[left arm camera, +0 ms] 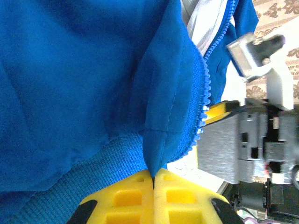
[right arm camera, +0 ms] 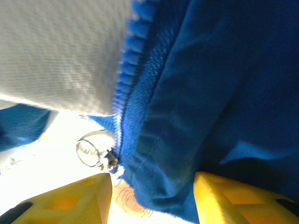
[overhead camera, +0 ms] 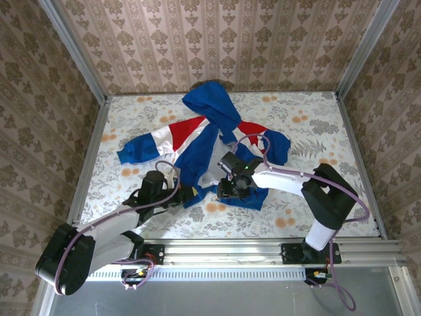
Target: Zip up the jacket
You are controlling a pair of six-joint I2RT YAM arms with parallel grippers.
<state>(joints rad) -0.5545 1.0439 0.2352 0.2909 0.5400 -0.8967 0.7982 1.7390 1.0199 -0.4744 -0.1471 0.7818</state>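
Left gripper [overhead camera: 189, 195]: jaws fully together, pinching a fold of blue fabric at the bottom corner of one front panel of the jacket [overhead camera: 209, 135].
Ribbed hem [left arm camera: 88, 175]: runs off to the left of the left gripper's fingertips and meets the yellow fingers [left arm camera: 126, 198] at the pinch.
Jacket position: lies with its front open on the table [overhead camera: 316, 197], beyond both grippers. The hood is farthest from them, the sleeves spread to either side, and the lower front edges are at the fingertips.
Zipper teeth [left arm camera: 204, 93]: start just right of the pinched fold and run up and away from the left gripper along the panel edge.
Gripper spacing: the right gripper [overhead camera: 231, 191] sits just right of the left one, near it but apart.
Pale lining [right arm camera: 56, 56]: above and left of the right gripper's fingers, bordering a row of teeth.
Metal ring [right arm camera: 91, 151]: small and blurred, just above the left-hand yellow finger, at the lower end of the teeth.
Right gripper state: jaws partly open. The blue panel edge hangs between the fingers and is not clamped.
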